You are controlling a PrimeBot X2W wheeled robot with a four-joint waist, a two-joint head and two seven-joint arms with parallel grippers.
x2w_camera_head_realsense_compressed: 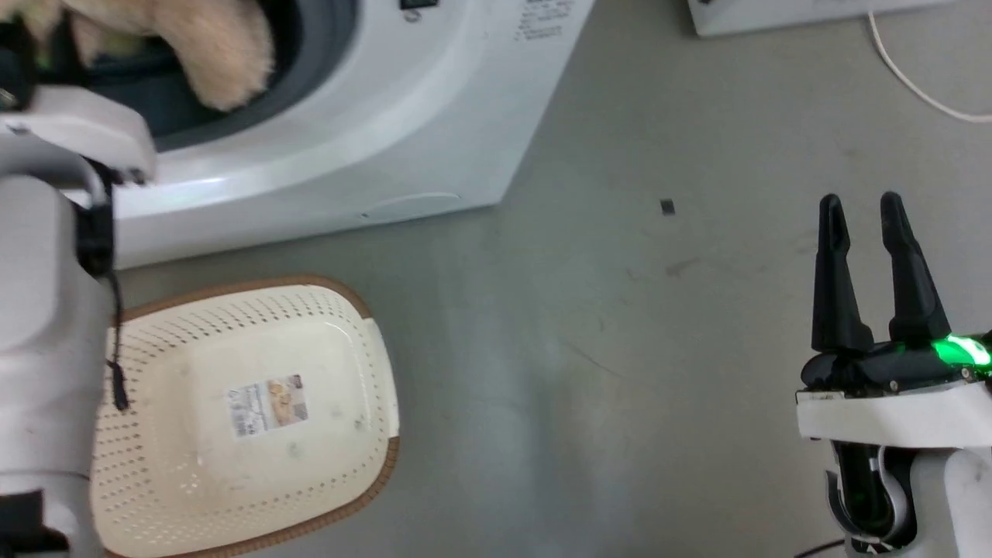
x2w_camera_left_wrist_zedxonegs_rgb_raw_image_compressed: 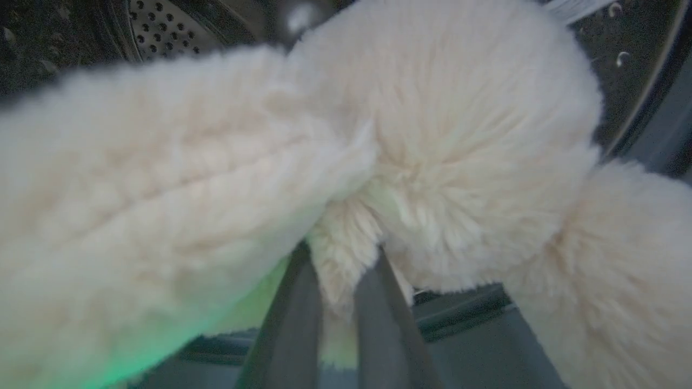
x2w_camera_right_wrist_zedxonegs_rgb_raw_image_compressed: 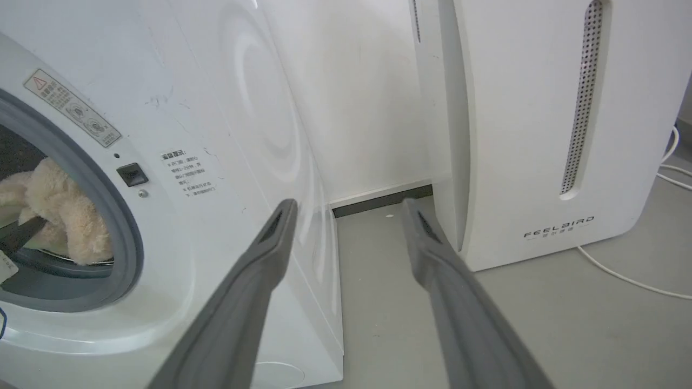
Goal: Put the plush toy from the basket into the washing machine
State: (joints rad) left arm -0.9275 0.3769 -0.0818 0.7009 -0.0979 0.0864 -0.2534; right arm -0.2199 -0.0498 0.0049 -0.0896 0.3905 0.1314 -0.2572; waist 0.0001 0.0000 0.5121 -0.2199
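Observation:
The fluffy cream plush toy [x2w_camera_head_realsense_compressed: 209, 54] hangs in the grey-gasketed porthole of the white washing machine [x2w_camera_head_realsense_compressed: 372, 132], one limb drooping over the gasket. Close up in the left wrist view, my left gripper [x2w_camera_left_wrist_zedxonegs_rgb_raw_image_compressed: 341, 254] is shut on a tuft of the plush toy [x2w_camera_left_wrist_zedxonegs_rgb_raw_image_compressed: 432, 162], with the perforated steel drum [x2w_camera_left_wrist_zedxonegs_rgb_raw_image_compressed: 162, 27] behind it. From the right wrist view the plush toy [x2w_camera_right_wrist_zedxonegs_rgb_raw_image_compressed: 59, 210] sits inside the porthole of the washing machine [x2w_camera_right_wrist_zedxonegs_rgb_raw_image_compressed: 216, 108]. The cream basket [x2w_camera_head_realsense_compressed: 248, 418] with its brown rim lies on the floor with just a sticker inside. My right gripper [x2w_camera_head_realsense_compressed: 860, 209] [x2w_camera_right_wrist_zedxonegs_rgb_raw_image_compressed: 348, 208] stands open over bare floor.
A white slanted FEELBIRD appliance [x2w_camera_right_wrist_zedxonegs_rgb_raw_image_compressed: 540, 135] stands right of the washer, with a white cable [x2w_camera_right_wrist_zedxonegs_rgb_raw_image_compressed: 627, 275] on the floor beside it. Grey floor [x2w_camera_head_realsense_compressed: 620, 349] stretches between the basket and my right gripper. My pale left forearm [x2w_camera_head_realsense_compressed: 46, 310] covers the basket's left side.

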